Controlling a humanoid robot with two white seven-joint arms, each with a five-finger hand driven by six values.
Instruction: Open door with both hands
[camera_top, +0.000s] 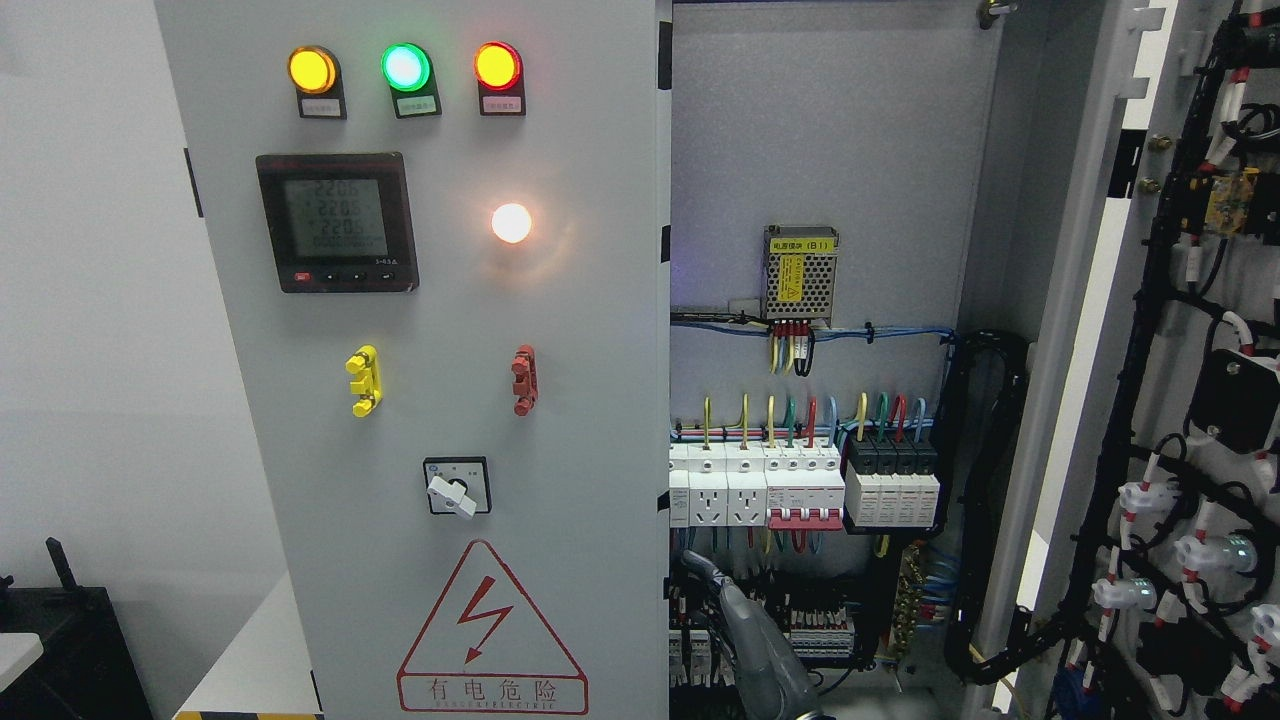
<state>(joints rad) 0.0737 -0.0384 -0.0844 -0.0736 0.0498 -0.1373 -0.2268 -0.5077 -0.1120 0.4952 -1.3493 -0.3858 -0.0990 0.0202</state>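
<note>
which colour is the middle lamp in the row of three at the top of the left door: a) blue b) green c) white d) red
b: the middle lamp glows green, with an amber lamp to its left and a red-rimmed lamp to its right on the left door.

Even, sharp lighting; white lamp (511, 222) glares on the door (430, 400), cabinet bottom dim.

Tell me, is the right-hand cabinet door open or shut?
Open. The right door is swung wide, showing its wired back, and the breakers inside the cabinet are exposed. The left door remains shut.
</note>
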